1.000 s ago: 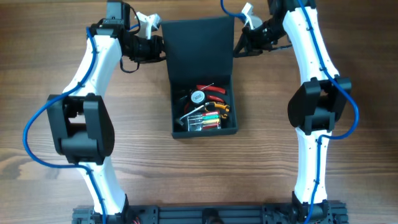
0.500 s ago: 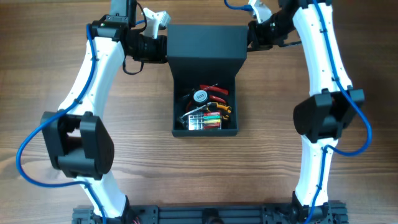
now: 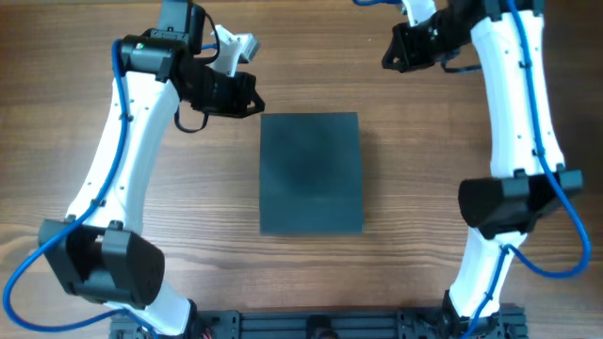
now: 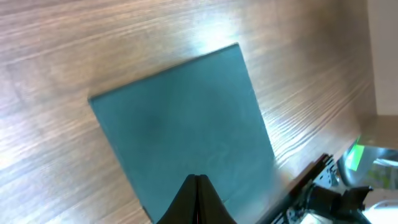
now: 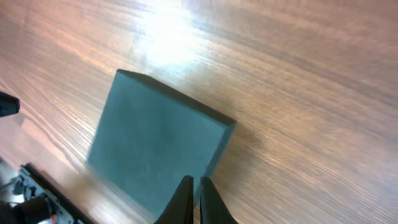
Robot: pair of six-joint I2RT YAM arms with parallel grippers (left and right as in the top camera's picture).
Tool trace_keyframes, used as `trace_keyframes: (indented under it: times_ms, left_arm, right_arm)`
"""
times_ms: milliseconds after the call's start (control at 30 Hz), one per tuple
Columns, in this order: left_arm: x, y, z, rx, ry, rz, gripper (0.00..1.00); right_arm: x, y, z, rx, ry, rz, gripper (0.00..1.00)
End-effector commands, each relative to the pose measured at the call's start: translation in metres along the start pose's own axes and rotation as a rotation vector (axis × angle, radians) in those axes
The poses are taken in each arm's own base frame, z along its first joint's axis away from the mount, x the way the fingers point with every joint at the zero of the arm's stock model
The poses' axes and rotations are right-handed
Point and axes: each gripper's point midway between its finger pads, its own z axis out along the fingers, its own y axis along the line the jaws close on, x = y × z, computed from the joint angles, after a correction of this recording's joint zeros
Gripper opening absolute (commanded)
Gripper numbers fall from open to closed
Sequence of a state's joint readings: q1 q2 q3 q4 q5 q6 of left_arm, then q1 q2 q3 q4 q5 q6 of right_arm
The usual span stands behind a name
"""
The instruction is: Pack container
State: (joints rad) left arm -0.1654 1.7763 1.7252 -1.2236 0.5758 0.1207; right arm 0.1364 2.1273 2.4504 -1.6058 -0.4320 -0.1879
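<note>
From overhead the tabletop [image 3: 57, 141] is brightly and evenly lit and sharp, with only faint, soft shadows under the arms. In both wrist views a white patch of glare washes out the wood grain just beyond the container [image 4: 186, 124], whose matte lid stays dull and reflects nothing. Both views are slightly soft, and the left gripper [image 4: 198, 199] and right gripper [image 5: 194, 199] sit dark and unfocused at the bottom edge.
</note>
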Motion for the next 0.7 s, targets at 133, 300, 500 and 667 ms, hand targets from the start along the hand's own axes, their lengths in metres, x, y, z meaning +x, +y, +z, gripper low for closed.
trace_keyframes:
  times_ms: [133,300,500,667]
  left_arm:
    - [-0.008,0.035,-0.042,-0.339,-0.098,0.085,0.04]
    - [-0.016,0.038,-0.048,-0.385,-0.139,0.09,0.04]
    - [-0.015,0.027,-0.039,-0.441,-0.119,0.131,0.04]
    - [-0.019,0.01,-0.03,-0.431,-0.129,0.184,0.04]
  right_arm:
    - [-0.009,-0.023,-0.045,0.267,-0.105,0.007,0.05]
    - [-0.014,-0.03,-0.052,0.343,-0.152,0.119,0.04]
    - [-0.007,-0.011,-0.106,0.446,-0.29,0.2,0.04]
    - [0.017,0.018,-0.164,0.459,-0.423,0.254,0.05]
